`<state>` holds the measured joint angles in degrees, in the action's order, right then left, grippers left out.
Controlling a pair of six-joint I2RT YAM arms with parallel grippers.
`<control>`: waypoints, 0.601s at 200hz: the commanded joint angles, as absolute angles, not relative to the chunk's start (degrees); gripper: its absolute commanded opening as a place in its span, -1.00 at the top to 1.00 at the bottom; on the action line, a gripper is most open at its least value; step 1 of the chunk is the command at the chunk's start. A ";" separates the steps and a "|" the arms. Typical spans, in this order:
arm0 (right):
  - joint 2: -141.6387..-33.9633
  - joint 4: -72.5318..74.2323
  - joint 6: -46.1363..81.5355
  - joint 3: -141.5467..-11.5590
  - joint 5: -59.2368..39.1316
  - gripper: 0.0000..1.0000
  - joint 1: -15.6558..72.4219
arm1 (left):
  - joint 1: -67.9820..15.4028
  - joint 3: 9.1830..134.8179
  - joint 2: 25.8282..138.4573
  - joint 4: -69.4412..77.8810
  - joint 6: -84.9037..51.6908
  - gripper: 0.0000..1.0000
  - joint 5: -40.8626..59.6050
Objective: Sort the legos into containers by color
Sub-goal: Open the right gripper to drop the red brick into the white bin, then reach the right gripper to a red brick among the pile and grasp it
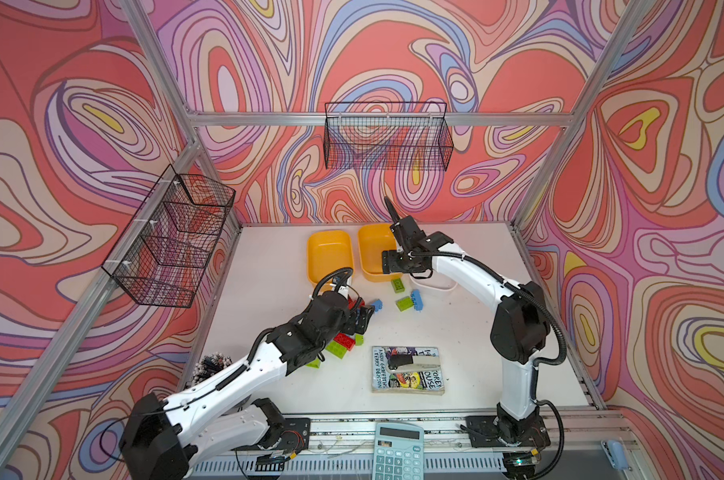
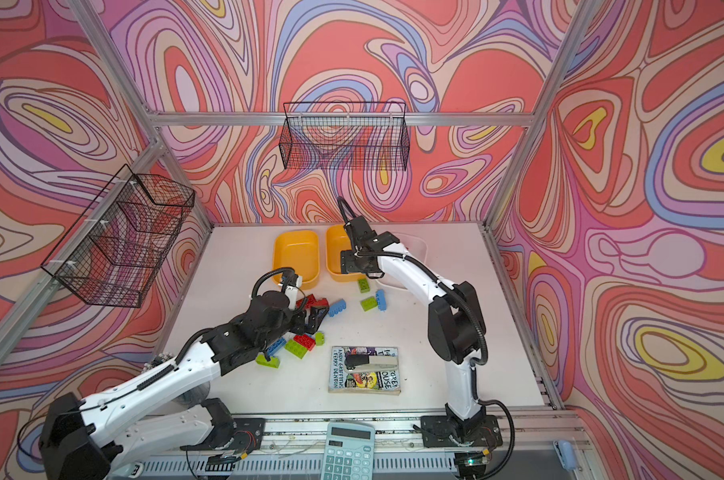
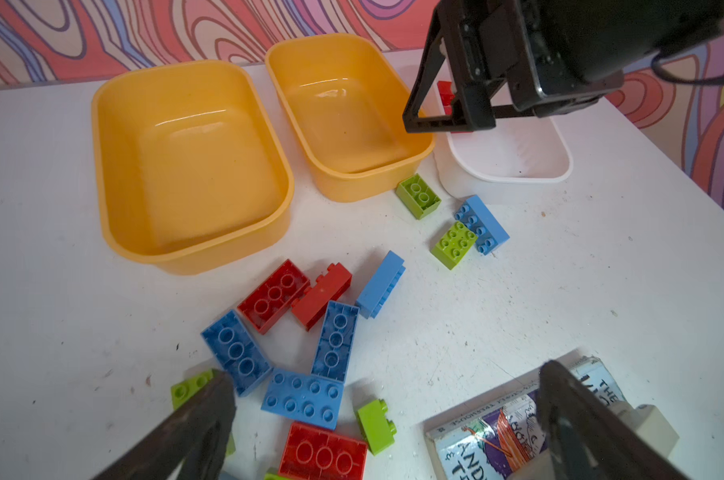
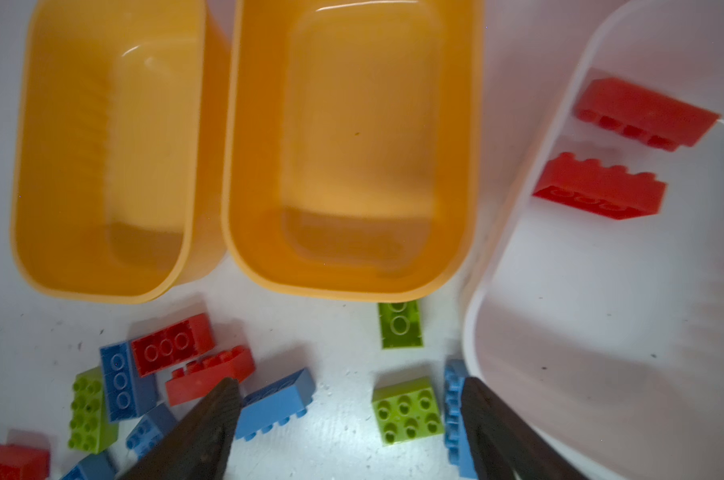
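Observation:
Two orange-yellow containers (image 1: 330, 253) (image 1: 370, 247) stand empty at the back of the table, with a white container (image 4: 601, 311) to their right holding two red legos (image 4: 643, 112) (image 4: 601, 191). Loose red, blue and lime legos lie in a pile (image 3: 306, 332) in front of the tubs. My left gripper (image 3: 385, 370) hovers open over this pile (image 1: 362, 320). Further right lie a small green brick (image 3: 418, 195) and a green brick (image 3: 453, 245) touching a blue one (image 3: 483, 224). My right gripper (image 4: 349, 386) is open and empty, up above the near rims of the right orange tub and the white tub (image 1: 393, 266).
A paperback book (image 1: 408, 380) with a stapler (image 1: 410, 360) on it lies at the front centre. A calculator (image 1: 397, 453) sits on the front rail. Black wire baskets hang on the back wall (image 1: 387, 137) and the left wall (image 1: 173, 241).

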<state>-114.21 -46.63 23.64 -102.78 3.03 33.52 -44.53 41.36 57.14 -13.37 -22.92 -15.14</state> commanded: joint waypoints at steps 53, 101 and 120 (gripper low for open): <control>-124.19 -46.31 23.13 -107.34 -0.86 -0.77 43.58 | -44.21 36.25 41.19 -26.97 -31.41 -0.99 -21.44; -129.71 -46.85 20.99 -110.74 0.07 -0.80 46.77 | -44.21 36.17 36.91 -29.62 -31.88 -0.99 -22.55; -130.85 -46.51 20.59 -110.74 0.46 -0.80 47.02 | -44.21 36.21 35.86 -30.35 -31.78 -0.99 -22.95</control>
